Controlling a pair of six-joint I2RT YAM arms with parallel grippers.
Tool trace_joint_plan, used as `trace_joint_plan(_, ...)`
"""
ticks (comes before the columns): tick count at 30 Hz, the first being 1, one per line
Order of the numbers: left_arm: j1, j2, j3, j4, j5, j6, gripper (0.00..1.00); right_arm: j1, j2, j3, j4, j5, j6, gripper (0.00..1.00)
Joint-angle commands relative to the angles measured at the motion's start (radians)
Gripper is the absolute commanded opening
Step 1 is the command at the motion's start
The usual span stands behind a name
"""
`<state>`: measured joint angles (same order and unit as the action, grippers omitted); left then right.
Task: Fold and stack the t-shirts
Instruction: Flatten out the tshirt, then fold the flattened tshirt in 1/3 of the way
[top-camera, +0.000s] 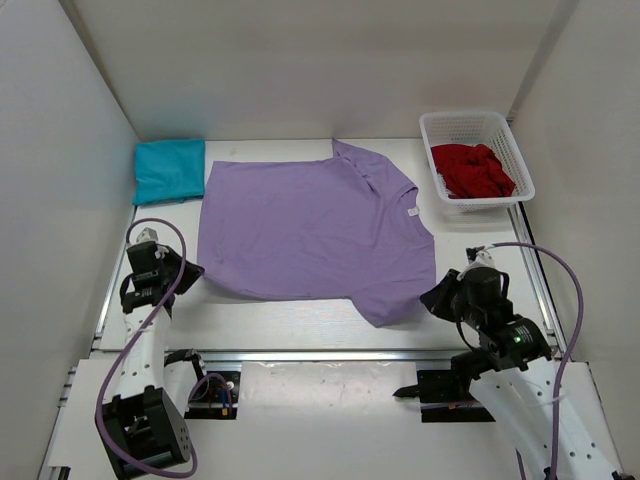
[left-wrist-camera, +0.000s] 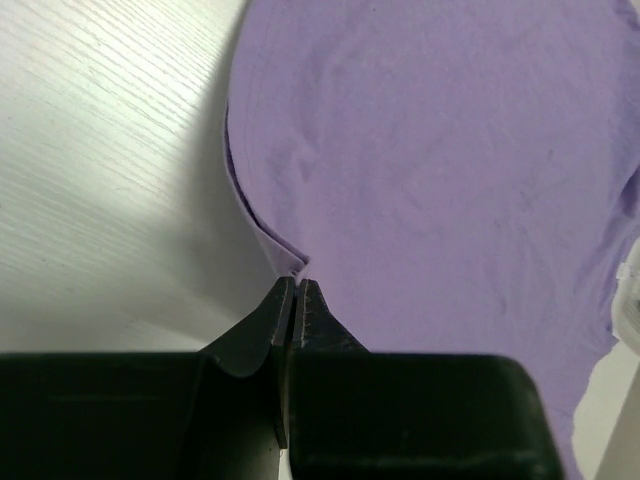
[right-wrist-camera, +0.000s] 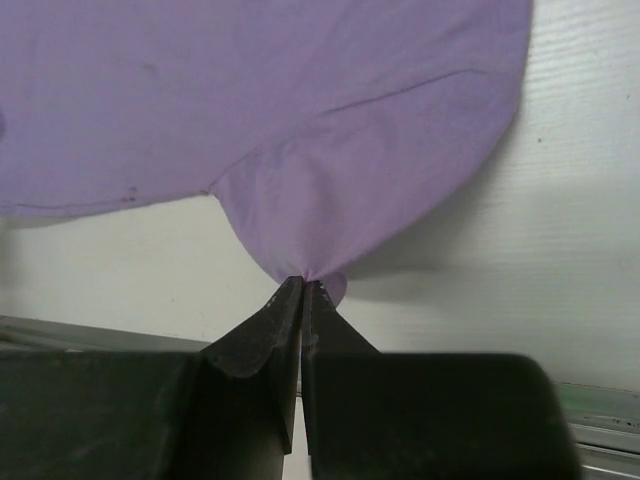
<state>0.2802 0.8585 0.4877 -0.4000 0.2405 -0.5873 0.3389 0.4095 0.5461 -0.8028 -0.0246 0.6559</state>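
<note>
The pale lavender t-shirt (top-camera: 310, 225) lies spread flat in the middle of the table, its neck towards the right. My left gripper (top-camera: 192, 272) is shut on its near left hem corner; in the left wrist view (left-wrist-camera: 298, 282) the cloth (left-wrist-camera: 440, 150) meets the closed tips. My right gripper (top-camera: 430, 297) is shut on the edge of the near sleeve, and in the right wrist view (right-wrist-camera: 305, 283) the sleeve (right-wrist-camera: 350, 190) bunches to a point at the tips. The teal t-shirt (top-camera: 168, 170) lies folded at the back left. The dark red t-shirt (top-camera: 472, 170) lies crumpled in the basket.
A white plastic mesh basket (top-camera: 470, 118) stands at the back right. White walls close in the table on the left, back and right. A metal rail (top-camera: 320, 354) runs along the near edge in front of the arm bases.
</note>
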Motion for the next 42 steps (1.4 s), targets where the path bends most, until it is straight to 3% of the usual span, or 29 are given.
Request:
trace_joint_plan(1, 0.005, -0.009, 0.025, 0.013, 0.057, -0.023, 0.00, -0.018, 0.064, -0.011, 0.091, -0.053, -0.024, 0.00)
trace_joint_plan(7, 0.016, 0.045, 0.061, 0.124, 0.052, -0.103, 0.00, -0.230, 0.360, 0.027, 0.403, -0.260, -0.139, 0.00)
trace_joint_plan(13, -0.021, 0.252, 0.066, 0.257, -0.010, -0.201, 0.00, -0.235, 0.702, 0.211, 0.554, -0.193, -0.170, 0.00)
trace_joint_plan(16, -0.009, 0.336, 0.089, 0.292, -0.004, -0.230, 0.00, -0.262, 0.796, 0.267, 0.631, -0.187, -0.167, 0.00)
trace_joint_plan(26, 0.024, 0.451, 0.144, 0.355, -0.035, -0.278, 0.00, -0.311, 1.109, 0.517, 0.697, -0.207, -0.193, 0.01)
trace_joint_plan(36, -0.027, 0.689, 0.305, 0.342, -0.109, -0.244, 0.00, -0.319, 1.381, 0.800, 0.645, -0.219, -0.236, 0.00)
trace_joint_plan(42, -0.024, 0.755, 0.359, 0.334, -0.112, -0.224, 0.08, -0.316, 1.493, 0.928, 0.617, -0.232, -0.245, 0.00)
